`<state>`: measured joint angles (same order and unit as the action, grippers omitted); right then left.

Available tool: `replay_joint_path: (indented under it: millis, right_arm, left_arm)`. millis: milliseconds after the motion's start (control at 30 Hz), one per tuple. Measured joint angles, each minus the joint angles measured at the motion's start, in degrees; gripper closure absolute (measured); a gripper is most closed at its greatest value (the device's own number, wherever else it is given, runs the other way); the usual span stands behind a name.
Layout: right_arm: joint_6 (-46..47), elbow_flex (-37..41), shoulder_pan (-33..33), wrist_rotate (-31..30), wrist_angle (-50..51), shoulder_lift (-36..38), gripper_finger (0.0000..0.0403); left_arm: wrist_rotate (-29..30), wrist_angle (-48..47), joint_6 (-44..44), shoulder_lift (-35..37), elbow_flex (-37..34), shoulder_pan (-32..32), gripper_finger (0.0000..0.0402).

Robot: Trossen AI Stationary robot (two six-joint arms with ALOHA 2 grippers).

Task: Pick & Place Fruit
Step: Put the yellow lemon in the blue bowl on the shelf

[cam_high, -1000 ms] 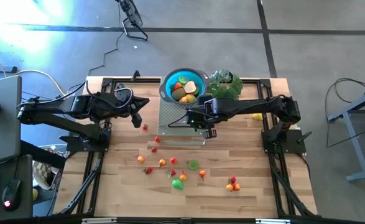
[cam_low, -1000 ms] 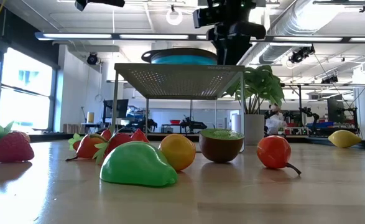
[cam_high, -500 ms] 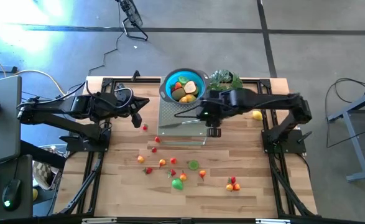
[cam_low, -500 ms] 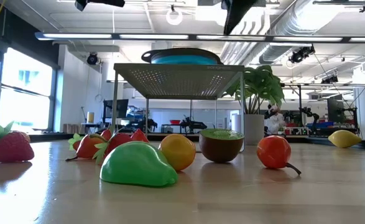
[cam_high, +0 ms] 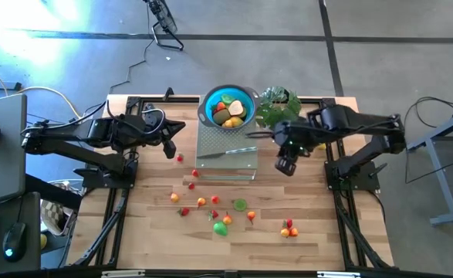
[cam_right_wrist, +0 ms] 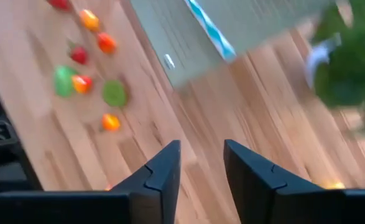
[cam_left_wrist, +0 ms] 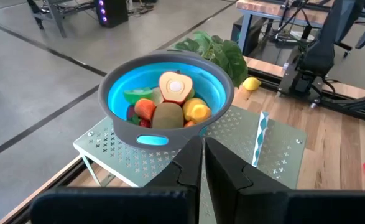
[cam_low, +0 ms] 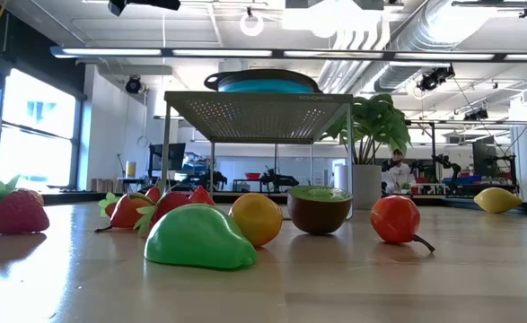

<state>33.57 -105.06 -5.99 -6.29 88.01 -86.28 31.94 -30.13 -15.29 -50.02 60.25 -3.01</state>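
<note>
Nearest the low camera, loose toy fruit lies on the wooden table [cam_high: 149, 232]: a green pear [cam_low: 198, 238], an orange [cam_low: 257, 219], a halved kiwi [cam_low: 320, 208], a tomato [cam_low: 396, 219], and a strawberry [cam_low: 13, 208] well off to one side. From above, this scatter sits in the table's near half, with a lone lemon [cam_high: 319, 144] farther back by the right arm.

Beyond the scatter stands a perforated metal rack [cam_high: 226, 158], with a slim silver knife [cam_high: 228, 152] lying on it. At its far edge sits the blue bowl [cam_high: 211, 100], already holding several fruits, with a leafy plant [cam_high: 280, 104] just beside it.

The right gripper [cam_high: 285, 164] hangs above the table just right of the rack, fingers parted with a narrow gap and nothing between them. The left gripper [cam_high: 169, 149] waits at the rack's left, fingers [cam_left_wrist: 229, 174] clenched together, empty.

Assessment: the step in hand appears to be drawing the empty right arm back from the rack. Recommended for any later fruit pick: spread the fingers wider before descent, select an isolated piece at the edge of the cluster, descend vertically, straddle it evenly. Round pieces are likely to roll if nudged off-centre.
</note>
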Motion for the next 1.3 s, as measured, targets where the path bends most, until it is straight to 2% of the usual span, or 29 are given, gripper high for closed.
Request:
replay_joint_path:
  millis: [67,233,467,667,900,1200,1300]
  right_arm:
    - [2.6,0.18,-1.16,-0.72,2.35,-0.02,0.0296]
    - [6.47,3.37,-3.2,0.64,-0.24,1.52,0.032]
    - [26.94,11.71,-5.77,-5.28,0.22,2.23,0.036]
    - [40.55,21.49,-8.42,-5.24,-0.1,3.55,0.0395]
    - [55.15,32.87,-10.26,-7.26,-4.12,6.96,0.04]
    - [80.78,47.85,-10.43,-20.08,-7.08,14.56,0.04]
    - [85.46,52.78,-9.13,-20.64,-7.34,16.13,0.04]
  left_arm:
    - [0.01,-0.02,0.0,0.0,0.0,-0.02,0.0388]
    - [0.01,0.0,0.0,0.0,0.0,0.0,0.0388]
    - [0.01,-0.02,0.0,0.0,0.0,0.0,0.0388]
    - [0.01,-0.02,0.02,0.0,0.0,-0.02,0.0388]
    - [0.01,-0.11,0.63,0.0,0.0,0.0,0.0388]
    - [0.01,-1.81,0.63,0.0,0.0,-0.02,0.0388]
    - [0.01,-1.79,0.63,0.0,0.02,0.0,0.0388]
